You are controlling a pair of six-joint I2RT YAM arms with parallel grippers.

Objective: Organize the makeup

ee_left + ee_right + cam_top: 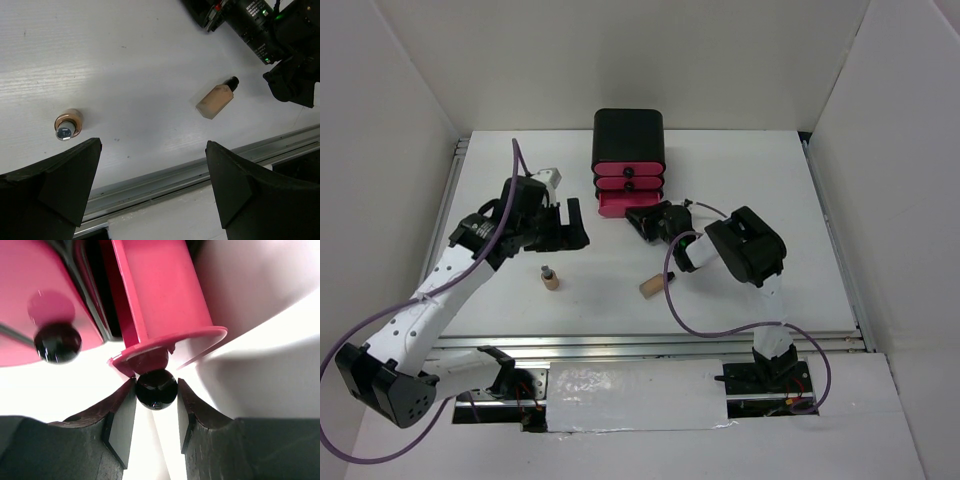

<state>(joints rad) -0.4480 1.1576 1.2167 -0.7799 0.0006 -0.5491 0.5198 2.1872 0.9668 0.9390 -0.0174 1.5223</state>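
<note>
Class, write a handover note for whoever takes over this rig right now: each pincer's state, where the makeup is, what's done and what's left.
The left pincer is open and holds nothing. It hangs over the table near the upright bottle.
The right pincer is shut on the knob of the bottom drawer, which is pulled out of the black box.
Makeup: the upright bottle and the lying bottle are on the table in front of the box, apart. No compacts or sachets are in view.
Done: bottom drawer open.
Left: both bottles not yet put away.
</note>
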